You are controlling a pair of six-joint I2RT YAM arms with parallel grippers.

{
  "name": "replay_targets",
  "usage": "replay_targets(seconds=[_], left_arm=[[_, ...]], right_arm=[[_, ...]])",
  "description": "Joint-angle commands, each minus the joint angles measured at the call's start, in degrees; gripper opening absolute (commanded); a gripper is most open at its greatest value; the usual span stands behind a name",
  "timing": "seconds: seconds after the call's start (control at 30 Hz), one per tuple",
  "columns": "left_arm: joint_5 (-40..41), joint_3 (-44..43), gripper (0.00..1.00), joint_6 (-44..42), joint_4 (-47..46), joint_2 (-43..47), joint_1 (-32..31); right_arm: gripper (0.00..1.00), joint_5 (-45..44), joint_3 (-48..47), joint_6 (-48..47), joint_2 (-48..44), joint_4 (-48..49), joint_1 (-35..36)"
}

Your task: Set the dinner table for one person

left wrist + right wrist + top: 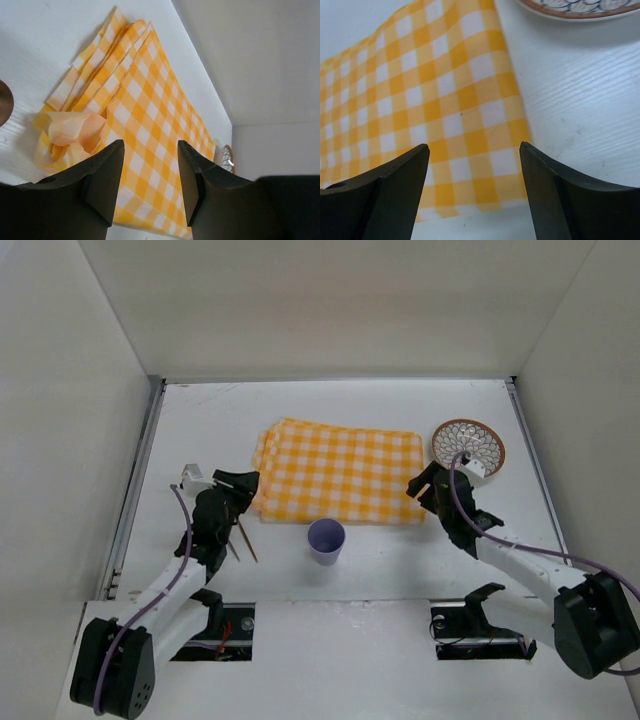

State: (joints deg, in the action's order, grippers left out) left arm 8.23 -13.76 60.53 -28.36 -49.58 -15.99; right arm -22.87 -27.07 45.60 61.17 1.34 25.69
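Observation:
A folded yellow-and-white checked cloth (338, 470) lies in the middle of the white dinner table (400, 560). My left gripper (240, 488) is open and empty at the cloth's near left corner. In the left wrist view the cloth (145, 110) shows between its spread fingers (102, 182), with a crumpled fold at the corner. My right gripper (422, 485) is open and empty at the near right corner. In the right wrist view the cloth (420, 100) lies just under that gripper (475, 165). A lilac cup (326, 540) stands in front of the cloth.
A patterned bowl with a brown rim (468, 448) sits at the right, its edge showing in the right wrist view (580, 6). Thin brown sticks (244, 540) lie by the left arm. A small white camera mount sits on it. Metal rails (135, 490) line the sides.

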Motion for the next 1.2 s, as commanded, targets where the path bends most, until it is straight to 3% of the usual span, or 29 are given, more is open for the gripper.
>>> replay_targets(seconds=[0.0,0.17,0.37,0.47,0.6,0.7,0.87,1.17], left_arm=[[5.56,-3.63,0.44,-6.46,5.93,1.16,-2.85],[12.07,-8.38,0.44,-12.54,8.76,-1.74,-9.53],[9.62,-11.64,0.45,-9.74,6.22,-15.78,-14.64],[8.39,-11.64,0.44,-6.32,1.49,-23.25,-13.24],[8.12,-9.89,0.44,-2.18,-4.68,-29.24,-10.69],[6.63,-9.10,0.43,-1.73,-5.47,-31.18,-8.50],[4.61,-10.32,0.43,-1.47,-5.83,-35.13,-4.89],[3.11,-15.59,0.42,-1.29,-7.06,-41.12,-3.92]], right_arm=[[0.78,0.63,-1.84,3.44,1.75,-0.47,-2.97],[0.75,4.93,-4.22,2.39,8.52,1.81,-4.99],[0.75,8.89,-7.55,2.47,15.73,3.75,-7.36],[0.70,11.17,-8.70,3.00,18.54,5.42,-7.98],[0.43,14.52,-11.15,3.96,22.76,7.44,-8.77],[0.29,15.49,-14.58,3.53,26.27,7.62,-9.39],[0.21,16.10,-20.03,3.18,31.90,8.50,-11.06],[0.17,16.19,-23.55,1.95,35.16,10.43,-13.17]])
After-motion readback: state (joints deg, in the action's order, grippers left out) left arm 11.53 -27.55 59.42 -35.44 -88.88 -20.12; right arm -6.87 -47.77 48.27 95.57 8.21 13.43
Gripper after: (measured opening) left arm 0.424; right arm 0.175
